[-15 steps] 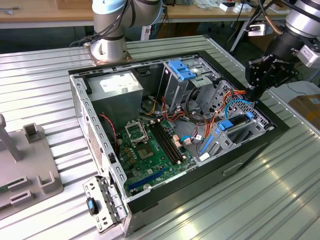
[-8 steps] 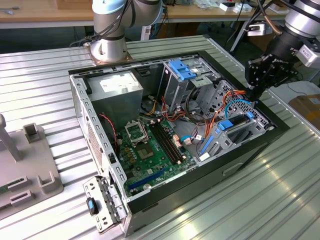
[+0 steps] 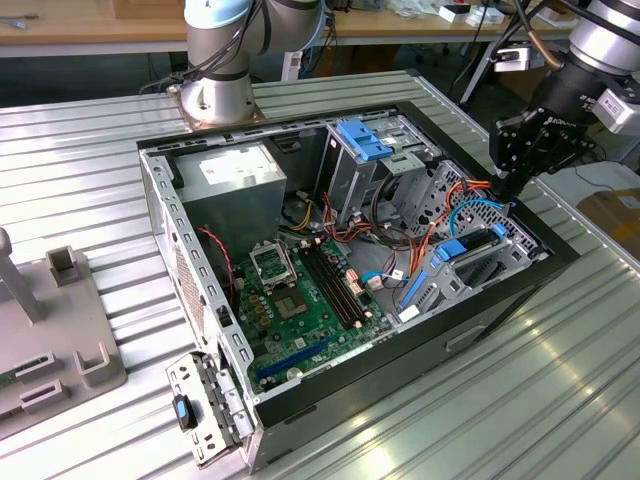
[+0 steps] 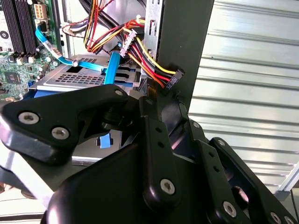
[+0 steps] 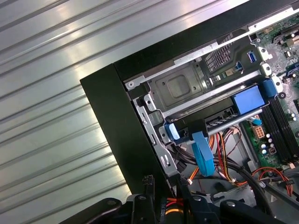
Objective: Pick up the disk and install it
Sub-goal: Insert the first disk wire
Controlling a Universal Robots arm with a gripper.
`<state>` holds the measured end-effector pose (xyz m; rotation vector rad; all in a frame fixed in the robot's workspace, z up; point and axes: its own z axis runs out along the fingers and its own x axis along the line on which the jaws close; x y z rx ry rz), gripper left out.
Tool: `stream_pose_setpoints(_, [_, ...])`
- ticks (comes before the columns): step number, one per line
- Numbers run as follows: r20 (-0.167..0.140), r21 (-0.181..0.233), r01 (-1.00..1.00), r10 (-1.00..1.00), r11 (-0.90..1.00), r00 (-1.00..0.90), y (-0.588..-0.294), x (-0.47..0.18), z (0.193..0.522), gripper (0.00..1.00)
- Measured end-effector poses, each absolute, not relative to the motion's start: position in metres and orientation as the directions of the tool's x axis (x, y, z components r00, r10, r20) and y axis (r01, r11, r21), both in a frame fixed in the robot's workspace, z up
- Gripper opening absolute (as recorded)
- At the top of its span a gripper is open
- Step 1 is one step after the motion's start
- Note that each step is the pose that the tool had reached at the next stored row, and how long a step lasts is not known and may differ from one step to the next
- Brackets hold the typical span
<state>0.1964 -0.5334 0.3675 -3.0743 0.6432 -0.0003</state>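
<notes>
Table: the ribbed metal table is carrying an open computer case, lying on its side.
Step in hand: the disk is apparently already lying in the drive bay, at the case corner on the exterior view's right. I am judging this to be the seating stage, not the pick-up.
Cables: the orange and blue cables are crowding the bay's inner side. Any push is best staying clear of them, since a snag could be tugging a connector loose.
Bay: pressure is best going squarely down so both rail ends are sinking together. A tilted push is risking a jam against the metal walls.
Claw: the claw is hanging just above the bay's outer end, close to the case wall. It is mostly closed, but I cannot tell whether it is gripping anything.
Disk, position: in the first wrist view it is sitting edge-on beneath a stamped grey cage plate, inside the case's black corner.
Disk, look: it is showing as a dark slab, with a blue rail end at one end and a broad light-blue tab at the other.
</notes>
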Motion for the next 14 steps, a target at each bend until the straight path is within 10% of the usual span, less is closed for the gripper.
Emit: stream_pose_setpoints(14, [0.000, -0.001, -0.416, -0.416, -0.909, 0.909, -0.5330, 0.2018, 0.3671, 0.33])
